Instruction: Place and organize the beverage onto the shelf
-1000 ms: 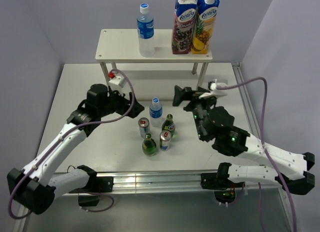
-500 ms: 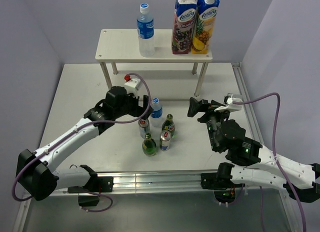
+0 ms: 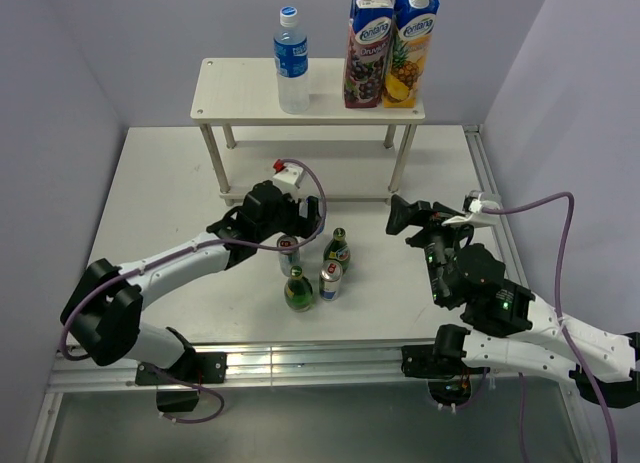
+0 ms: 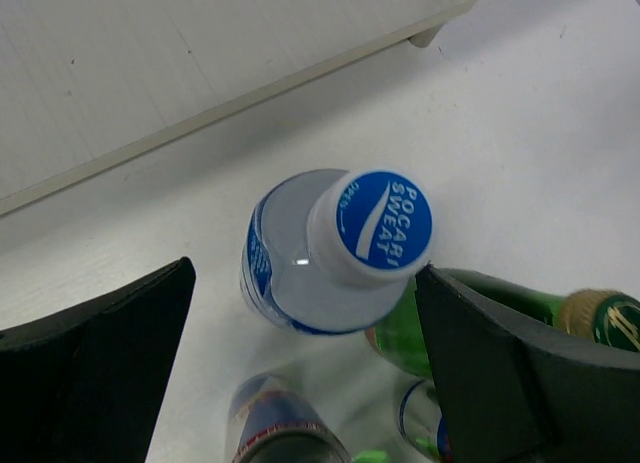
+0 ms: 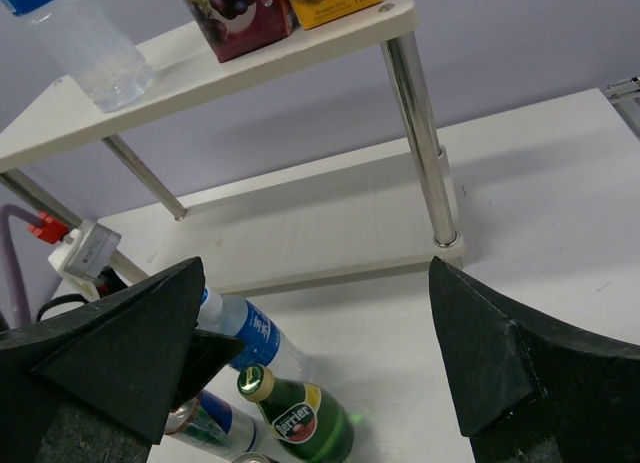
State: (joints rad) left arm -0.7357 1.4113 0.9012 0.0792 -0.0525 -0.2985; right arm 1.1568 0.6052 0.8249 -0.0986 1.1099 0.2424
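The shelf (image 3: 240,95) stands at the back with a tall water bottle (image 3: 291,63) and two juice cartons (image 3: 368,51) on its top board. My left gripper (image 3: 303,221) is open, its jaws on either side of a small Pocari Sweat bottle (image 4: 330,248) standing on the table; the right fingertip is close to the cap. Beside it stand two cans (image 3: 288,253) and two green bottles (image 3: 337,249). My right gripper (image 3: 402,215) is open and empty, to the right of the group. In its wrist view it faces the shelf's lower board (image 5: 320,228).
The shelf's thin metal legs (image 5: 420,133) stand at the corners of the lower board (image 4: 150,63). A Perrier bottle (image 5: 300,421) stands just right of the Pocari bottle (image 5: 245,328). The left end of the top board is bare. Grey walls close the table's sides.
My left arm has reached right and forward until its open jaws straddle the small Pocari bottle. My right arm has drawn back to the right, away from the drinks.
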